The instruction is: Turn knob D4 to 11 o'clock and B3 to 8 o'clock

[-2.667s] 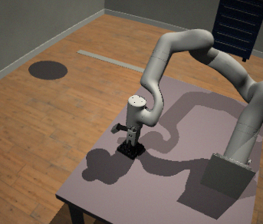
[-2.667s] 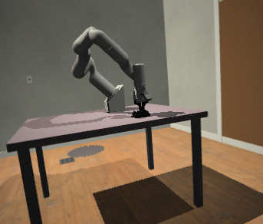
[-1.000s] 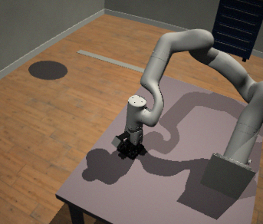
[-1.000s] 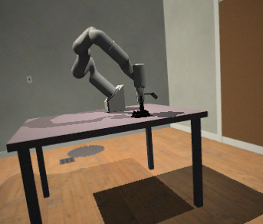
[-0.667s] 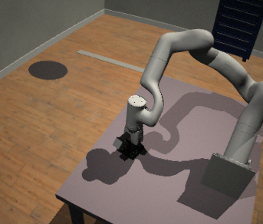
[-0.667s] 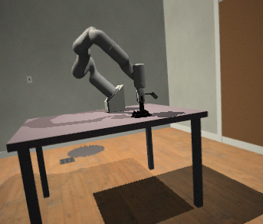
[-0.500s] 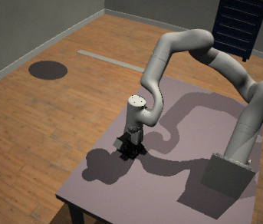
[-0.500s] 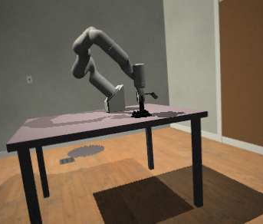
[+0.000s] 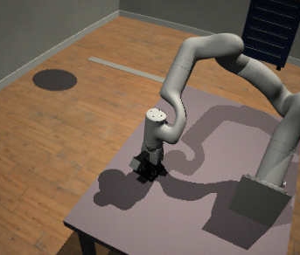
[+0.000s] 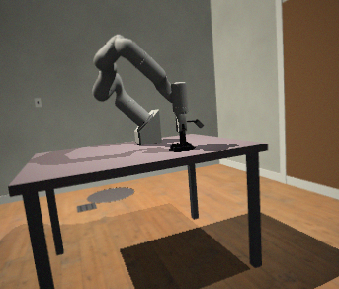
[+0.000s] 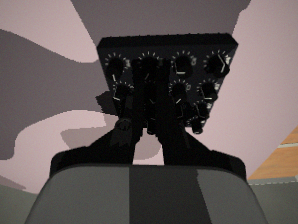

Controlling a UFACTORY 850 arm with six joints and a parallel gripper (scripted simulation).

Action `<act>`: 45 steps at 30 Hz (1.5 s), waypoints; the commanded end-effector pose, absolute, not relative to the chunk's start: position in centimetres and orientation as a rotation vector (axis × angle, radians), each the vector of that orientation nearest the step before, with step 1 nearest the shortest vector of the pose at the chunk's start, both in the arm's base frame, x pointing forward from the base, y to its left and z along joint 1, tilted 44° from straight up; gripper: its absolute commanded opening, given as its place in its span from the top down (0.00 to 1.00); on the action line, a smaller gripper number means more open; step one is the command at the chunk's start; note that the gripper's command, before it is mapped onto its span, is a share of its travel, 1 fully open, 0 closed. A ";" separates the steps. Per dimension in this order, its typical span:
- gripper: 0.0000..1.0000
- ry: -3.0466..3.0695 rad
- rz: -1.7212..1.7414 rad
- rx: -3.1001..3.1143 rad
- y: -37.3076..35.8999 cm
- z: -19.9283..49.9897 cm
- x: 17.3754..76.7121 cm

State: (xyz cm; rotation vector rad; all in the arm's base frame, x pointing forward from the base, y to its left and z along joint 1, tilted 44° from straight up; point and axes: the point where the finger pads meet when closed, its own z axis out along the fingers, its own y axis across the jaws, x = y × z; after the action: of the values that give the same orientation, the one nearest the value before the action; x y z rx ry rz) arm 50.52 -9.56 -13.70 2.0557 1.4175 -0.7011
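Note:
The black knob box (image 9: pixel 143 174) (image 10: pixel 181 147) (image 11: pixel 165 44) stands on the table (image 9: pixel 124 227) (image 10: pixel 101 160) near its left edge. In the wrist view I see its rows of black knobs with white lines and rings of marks. My gripper (image 9: pixel 151 164) (image 10: pixel 182 140) (image 11: pixel 150 93) points straight down onto the box, with its dark fingers closed around one knob in the second column from the left in the wrist view. The fingers hide that knob, and I cannot read its name. The printed names are too small to read.
The arm's grey base block (image 9: pixel 260 201) (image 10: pixel 147 130) stands on the table's right side. A dark blue cabinet (image 9: pixel 273 26) stands on the floor at the back. The table's left edge is close to the box.

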 end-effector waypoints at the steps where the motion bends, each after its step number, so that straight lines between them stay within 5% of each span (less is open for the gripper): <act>1: 0.92 1.418 -0.699 2.055 -9.5 -13.7 50.6; 5: 0.92 1.418 -0.699 2.055 -9.5 -13.7 50.6; 6: 0.81 1.418 -0.699 2.055 -9.5 -13.7 50.6; 45: 0.81 1.418 -0.699 2.055 -7.3 -11.3 51.0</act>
State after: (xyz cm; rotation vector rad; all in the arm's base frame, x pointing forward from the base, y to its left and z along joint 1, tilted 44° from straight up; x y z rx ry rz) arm 50.81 -7.84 -11.92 2.0555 1.4177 -0.7005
